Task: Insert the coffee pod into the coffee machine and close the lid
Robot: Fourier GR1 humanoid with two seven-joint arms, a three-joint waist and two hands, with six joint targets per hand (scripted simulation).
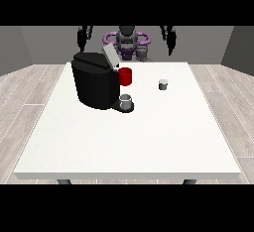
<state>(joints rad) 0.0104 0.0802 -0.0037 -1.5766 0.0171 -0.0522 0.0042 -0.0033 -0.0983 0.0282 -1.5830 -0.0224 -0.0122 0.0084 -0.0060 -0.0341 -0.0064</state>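
A black coffee machine (94, 80) stands on the white table (134, 137) at the left of the middle, its grey lid (110, 56) tilted up and open. A red part (125, 76) shows at its front, and a grey cup (126, 102) sits on its base. The small grey coffee pod (163, 84) stands alone on the table to the right of the machine. Both hands are raised beside the robot's body, far behind the table's things: the hand at the view's left (83, 36) and the hand at the view's right (170, 36). Neither holds anything.
The robot's torso (127, 41) stands behind the table's far edge. The table reaches wide toward the camera, with wooden floor on both sides.
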